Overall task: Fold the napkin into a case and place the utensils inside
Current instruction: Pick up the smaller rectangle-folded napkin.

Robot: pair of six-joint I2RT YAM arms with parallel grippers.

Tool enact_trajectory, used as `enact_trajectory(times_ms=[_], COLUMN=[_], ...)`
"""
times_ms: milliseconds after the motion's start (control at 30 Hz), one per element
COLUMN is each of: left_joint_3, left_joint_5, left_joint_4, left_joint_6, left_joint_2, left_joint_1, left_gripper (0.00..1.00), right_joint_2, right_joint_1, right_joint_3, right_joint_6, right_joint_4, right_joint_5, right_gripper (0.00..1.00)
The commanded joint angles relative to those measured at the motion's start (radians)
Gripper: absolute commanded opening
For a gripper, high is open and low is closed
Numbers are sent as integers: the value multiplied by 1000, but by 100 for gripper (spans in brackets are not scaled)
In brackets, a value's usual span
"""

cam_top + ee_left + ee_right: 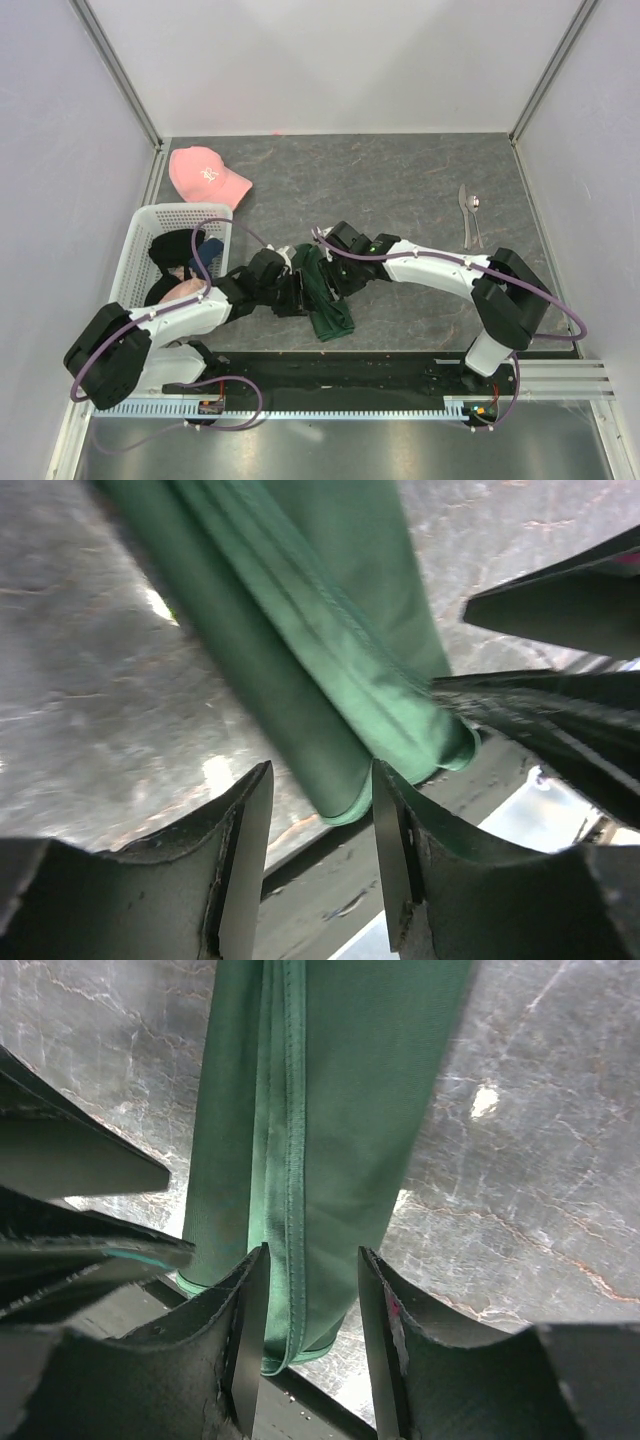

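Grey marbled tabletop, pale walls, folded green napkin near front.

Soft matt green cloth napkin, stitched hem; shiny metal utensils; glossy marbled grey table.

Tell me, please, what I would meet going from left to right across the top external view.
White plastic lattice basket → dark green folded cloth napkin → two shiny silver metal utensils.
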Motion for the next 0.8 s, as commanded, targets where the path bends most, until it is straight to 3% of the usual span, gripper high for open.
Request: enact_trajectory(times_ms=[0,267,500,767], left_joint_3=[-26,-43,-44,-46], left_joint_5=[-63,-123,-152,-151], left_joint_4=[93,112,127,158], left_joint_6=[-109,-134,-130,-130], left_joint_2=[-12,42,103,138], left_joint_1=[-23,-24,-40,-58], left_gripper=[50,47,29,18], right_joint_2=[19,57,66,94], right_joint_1=[26,69,95,111], right_joint_3=[22,37,54,74], right_joint_6=[-8,1,7,9], right_joint_4=[-2,7,6,6], right_joint_5=[53,92,113,121], right_gripper=[48,50,51,52])
